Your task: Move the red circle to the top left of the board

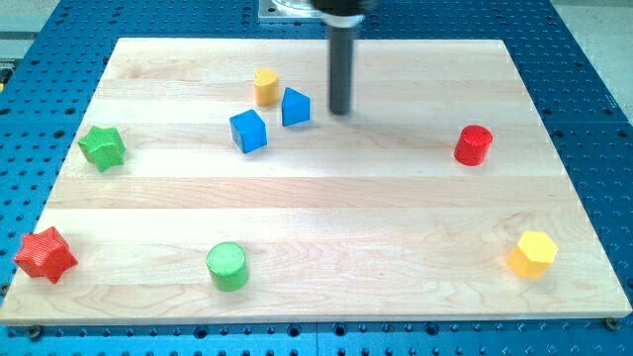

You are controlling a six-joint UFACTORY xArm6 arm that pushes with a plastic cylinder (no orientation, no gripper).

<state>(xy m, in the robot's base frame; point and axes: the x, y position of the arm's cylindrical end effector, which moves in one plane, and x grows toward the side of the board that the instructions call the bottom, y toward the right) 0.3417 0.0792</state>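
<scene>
The red circle (473,145) is a short red cylinder at the view's right, a little above the middle of the wooden board (396,227). My tip (339,111) is in the upper middle, far to the left of the red circle and apart from it. The tip stands just right of a blue block (295,107). The board's top left corner (134,54) lies far from the red circle.
A blue cube (248,131) and a small yellow block (265,86) sit left of the tip. A green star (102,147) is at the left edge, a red star (45,255) at bottom left, a green cylinder (227,266) at the bottom, a yellow hexagon (532,254) at bottom right.
</scene>
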